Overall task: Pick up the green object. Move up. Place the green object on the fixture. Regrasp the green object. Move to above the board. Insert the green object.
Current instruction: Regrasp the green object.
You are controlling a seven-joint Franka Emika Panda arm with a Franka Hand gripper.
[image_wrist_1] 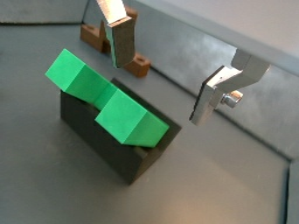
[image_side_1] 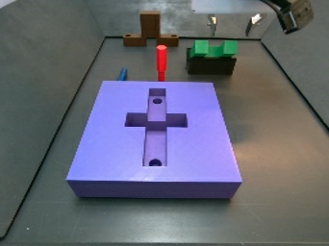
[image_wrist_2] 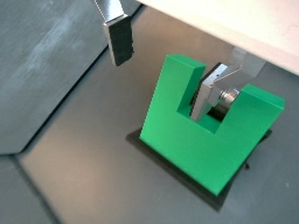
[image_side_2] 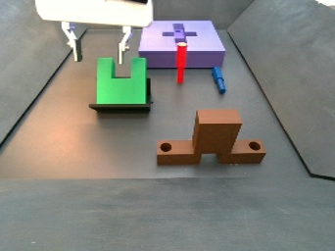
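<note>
Claw: we see the claw (image_side_2: 101, 44) hanging above the green object, its two silver fingers (image_side_2: 73, 41) spread wide with nothing between them; in a wrist view the claw (image_wrist_1: 167, 70) shows one finger near the brown stand and the other well to the side.
Green object: the green object (image_side_2: 123, 83) sits on the fixture (image_side_2: 121, 105), notch facing up; in a wrist view we see one finger (image_wrist_2: 215, 88) lined up with the notch of the green object (image_wrist_2: 187, 140), though we cannot tell whether it touches.
Fixture: in a wrist view we see the dark fixture (image_wrist_1: 107, 142) under the green object (image_wrist_1: 105, 98), which rests tilted across its top; in a side view both the green object (image_side_1: 214, 48) and the fixture (image_side_1: 213, 65) stand at the far end of the floor.
Board: we see the purple board (image_side_1: 161, 135) with its cross-shaped recess empty, well apart from the green object.
Red peg: the red peg (image_side_1: 162, 61) stands upright just beyond the board.
Blue piece: the blue piece (image_side_2: 218, 79) lies on the floor beside the board (image_side_2: 183, 40).
Brown stand: the brown stand (image_side_2: 213, 139) stands apart from the fixture.
</note>
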